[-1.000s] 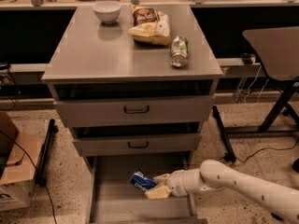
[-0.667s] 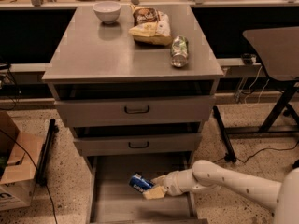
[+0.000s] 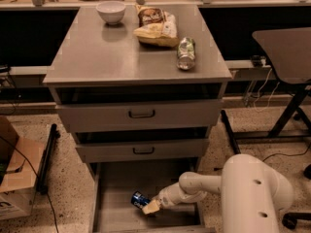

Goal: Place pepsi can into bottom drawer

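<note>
The robot's arm (image 3: pixel 252 195) is seen nearest, at the lower right, reaching leftward and down into the cabinet's lowest level. The gripper (image 3: pixel 151 207) is found inside the bottom drawer (image 3: pixel 121 178), low over its floor and touching the can. The gripper is still closed on the can and has not yet let go of it.

The pepsi can (image 3: pixel 139 198) is seen lying on its side within the drawer's walls, near the front and about midway across. Whether its weight is taken by the drawer floor or by the gripper cannot be told.

The task is judged to be nearly finished: the drawer is open and the can is already inside it. What is left is judged to be the release and the lifting of the arm out of the drawer without the can being nudged.

Further back, the middle drawer (image 3: pixel 141 149) and the top drawer (image 3: pixel 141 114) are pushed in. On the worktop (image 3: pixel 97 57) a silver-green can (image 3: pixel 186 53), a chip bag (image 3: pixel 156 28) and a bowl (image 3: pixel 111 11) are seen, none of them involved.
</note>
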Controlling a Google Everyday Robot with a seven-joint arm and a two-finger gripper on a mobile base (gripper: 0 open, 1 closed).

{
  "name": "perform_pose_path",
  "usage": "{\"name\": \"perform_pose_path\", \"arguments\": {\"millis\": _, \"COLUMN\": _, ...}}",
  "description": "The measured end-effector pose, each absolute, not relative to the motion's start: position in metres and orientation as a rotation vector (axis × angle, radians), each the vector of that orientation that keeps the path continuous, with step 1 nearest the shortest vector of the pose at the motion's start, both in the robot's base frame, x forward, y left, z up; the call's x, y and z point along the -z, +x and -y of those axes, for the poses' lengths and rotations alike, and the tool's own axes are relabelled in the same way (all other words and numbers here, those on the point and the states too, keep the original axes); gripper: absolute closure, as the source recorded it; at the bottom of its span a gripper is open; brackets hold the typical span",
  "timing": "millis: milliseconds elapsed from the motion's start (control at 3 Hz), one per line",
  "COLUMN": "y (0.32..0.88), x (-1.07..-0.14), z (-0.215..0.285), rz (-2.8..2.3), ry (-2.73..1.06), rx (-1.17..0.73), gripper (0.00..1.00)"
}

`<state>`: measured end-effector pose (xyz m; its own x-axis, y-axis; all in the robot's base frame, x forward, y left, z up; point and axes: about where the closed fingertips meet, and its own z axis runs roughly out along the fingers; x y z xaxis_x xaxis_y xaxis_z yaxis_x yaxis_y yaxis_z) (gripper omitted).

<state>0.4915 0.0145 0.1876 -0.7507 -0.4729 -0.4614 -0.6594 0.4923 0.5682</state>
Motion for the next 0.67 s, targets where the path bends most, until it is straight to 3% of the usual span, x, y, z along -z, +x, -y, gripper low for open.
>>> {"name": "perform_pose_path", "arguments": {"millis": 667, "y": 0.4935, "x": -0.1481, "z": -0.0211, "rz": -2.534, "ry": -0.877, "rx": -1.103, "gripper": 0.58}}
